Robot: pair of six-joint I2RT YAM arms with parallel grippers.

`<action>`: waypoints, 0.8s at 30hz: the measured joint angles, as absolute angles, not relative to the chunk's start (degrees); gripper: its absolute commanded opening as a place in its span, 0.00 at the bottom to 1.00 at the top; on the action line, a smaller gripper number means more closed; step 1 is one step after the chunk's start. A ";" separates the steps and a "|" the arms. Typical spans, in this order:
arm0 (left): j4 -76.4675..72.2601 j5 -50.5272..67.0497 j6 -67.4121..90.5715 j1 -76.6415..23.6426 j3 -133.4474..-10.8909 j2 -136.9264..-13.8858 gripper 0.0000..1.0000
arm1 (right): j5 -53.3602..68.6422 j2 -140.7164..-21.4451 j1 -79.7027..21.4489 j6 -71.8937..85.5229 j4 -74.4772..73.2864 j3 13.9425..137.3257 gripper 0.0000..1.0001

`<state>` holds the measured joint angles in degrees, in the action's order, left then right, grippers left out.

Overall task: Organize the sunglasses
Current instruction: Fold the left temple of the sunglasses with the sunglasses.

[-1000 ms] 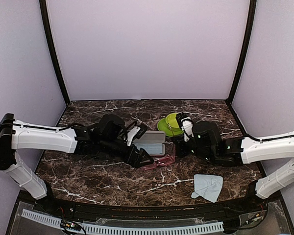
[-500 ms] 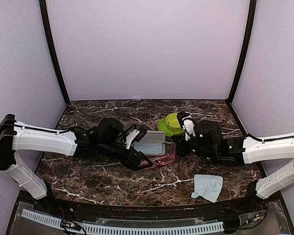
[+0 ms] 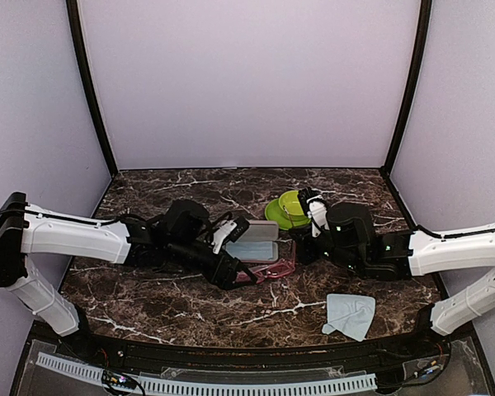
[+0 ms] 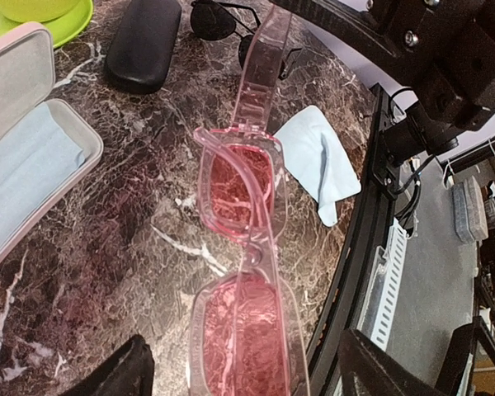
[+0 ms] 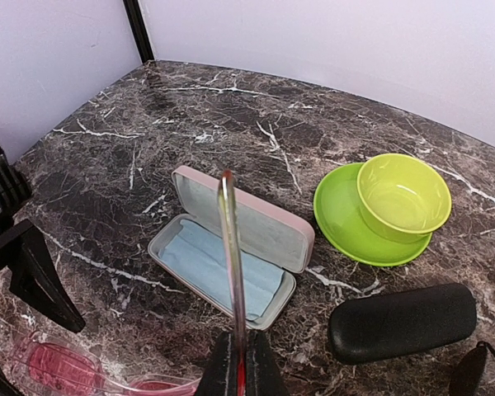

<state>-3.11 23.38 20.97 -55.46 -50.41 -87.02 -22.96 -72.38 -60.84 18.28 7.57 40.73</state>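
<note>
Contact is seen between the right end effector (image 5: 238,363) and the red-pink translucent-framed sunglasses (image 4: 235,186): its fingers are pressed together on one thin temple, which is held edge-on and upright in the right wrist view. The two pink lenses are found near the middle of the dark marble-patterned table (image 3: 181,309), just in front of the open pink rectangular case (image 5: 231,256), between the two arms; whether the frame rests on the table cannot be told. The left end effector (image 4: 241,346) is spread wide, with one finger seen on each side of the nearer lens and neither clearly touching it. A light blue lining is seen inside the lower half of the pink case, and its lid is tilted back. The thin black wire-frame sunglasses (image 4: 223,21) are seen lying on the table just beside the black oval hard case (image 4: 144,45), below the right arm; in the top view they are hidden by that arm. A lime green plastic bowl (image 5: 404,194) is set on a lime green round plate (image 5: 342,227) behind the black case. A light blue folded cleaning cloth (image 3: 351,313) is laid flat near the front right edge of the table, well apart from both pairs.
</note>
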 measured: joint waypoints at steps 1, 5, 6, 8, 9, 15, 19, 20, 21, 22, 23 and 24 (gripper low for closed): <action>-3.11 23.35 20.75 -55.61 -50.41 -87.13 0.75 | -22.96 -72.38 -60.84 18.31 7.57 40.73 0.00; -3.01 23.33 20.36 -56.14 -50.41 -87.77 0.68 | -22.96 -72.38 -60.84 18.33 7.57 40.73 0.00; -2.98 23.35 20.29 -56.16 -50.41 -87.99 0.66 | -22.96 -72.38 -60.84 18.35 7.57 40.73 0.00; -2.87 23.33 20.14 -56.18 -50.43 -88.33 0.61 | -22.96 -72.38 -60.84 18.48 7.55 40.73 0.00; -2.85 23.31 20.12 -56.18 -50.43 -88.44 0.58 | -22.96 -72.38 -60.84 18.52 7.57 40.73 0.00; -2.39 23.11 19.73 -56.27 -50.65 -88.60 0.48 | -22.96 -72.42 -60.84 18.52 7.57 40.73 0.00; -1.89 23.07 19.64 -56.27 -50.85 -88.84 0.42 | -22.92 -72.47 -60.86 18.55 7.51 40.73 0.00; -1.76 23.11 19.73 -56.27 -50.96 -88.95 0.40 | -22.94 -72.47 -60.86 18.57 7.49 40.73 0.00; -1.58 23.11 19.75 -56.27 -51.09 -88.99 0.38 | -22.94 -72.49 -60.86 18.57 7.44 40.73 0.00; -1.52 23.11 19.73 -56.27 -51.20 -89.01 0.36 | -22.94 -72.49 -60.86 18.59 7.44 40.73 0.00; -1.48 23.09 19.73 -56.27 -51.29 -89.03 0.35 | -22.96 -72.49 -60.86 18.63 7.44 40.73 0.00; -1.41 23.09 19.73 -56.27 -51.33 -89.03 0.33 | -22.96 -72.49 -60.86 18.70 7.44 40.73 0.00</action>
<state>-1.41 23.09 19.73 -56.27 -51.33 -89.03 -22.96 -72.49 -60.86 18.70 7.44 40.73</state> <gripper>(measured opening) 0.480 0.021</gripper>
